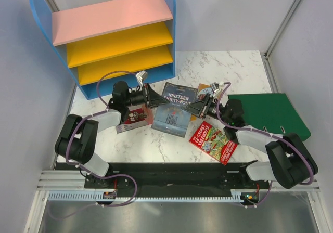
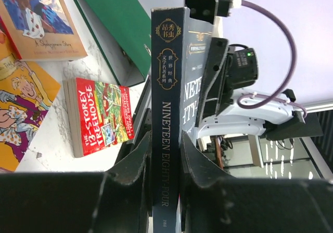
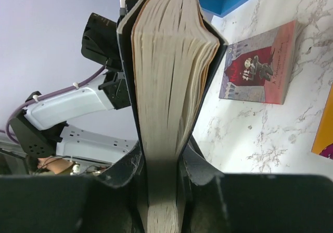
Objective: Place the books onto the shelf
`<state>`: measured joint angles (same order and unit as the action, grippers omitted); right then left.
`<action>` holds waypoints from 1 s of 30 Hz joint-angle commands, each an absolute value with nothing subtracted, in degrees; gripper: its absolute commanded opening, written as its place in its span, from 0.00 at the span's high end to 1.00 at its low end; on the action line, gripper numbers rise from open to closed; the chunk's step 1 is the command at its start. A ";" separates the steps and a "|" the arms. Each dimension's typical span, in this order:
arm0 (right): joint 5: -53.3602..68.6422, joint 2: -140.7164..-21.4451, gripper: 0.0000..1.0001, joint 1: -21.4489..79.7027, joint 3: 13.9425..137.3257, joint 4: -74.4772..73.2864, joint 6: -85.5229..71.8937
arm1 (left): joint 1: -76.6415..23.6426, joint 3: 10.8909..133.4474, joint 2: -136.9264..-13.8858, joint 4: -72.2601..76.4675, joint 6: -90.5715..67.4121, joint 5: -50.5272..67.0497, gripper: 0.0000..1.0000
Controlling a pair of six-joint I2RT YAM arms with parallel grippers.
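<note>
Left gripper is closed on the spine edge of the dark blue "Nineteen Eighty-Four" book. Right gripper is closed on the opposite page edge. The book sits mid-surface, in front of the shelf and apart from it. Bare marble surface lies on its near side. The "Treehouse" book lies near its right corner, the pink-red book just left of it, and the green binder towards the right edge.

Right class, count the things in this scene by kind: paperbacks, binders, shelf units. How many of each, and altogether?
Paperbacks: 5 (Nineteen Eighty-Four, Treehouse, pink-red cover, yellow-orange cover, tan cover)
Binders: 1
Shelf units: 1
Total: 7
</note>
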<state>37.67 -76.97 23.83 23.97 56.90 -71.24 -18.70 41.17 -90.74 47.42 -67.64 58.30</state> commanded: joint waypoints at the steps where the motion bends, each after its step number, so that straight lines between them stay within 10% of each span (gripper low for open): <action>1: 36.04 -73.30 1.00 23.82 31.11 45.46 -61.53 | -18.90 41.93 -86.85 43.07 -61.61 58.36 0.86; 8: 39.90 -76.55 1.00 23.82 35.33 44.65 -60.38 | -19.69 40.08 -80.00 39.74 -58.90 60.91 0.53; 30: 45.61 -80.59 1.00 17.49 53.26 30.15 -53.61 | -19.60 37.79 -65.74 15.82 -46.41 61.70 0.51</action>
<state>48.93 -79.66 19.42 47.72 27.03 -55.64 -18.98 38.48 -69.45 17.37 -48.58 57.10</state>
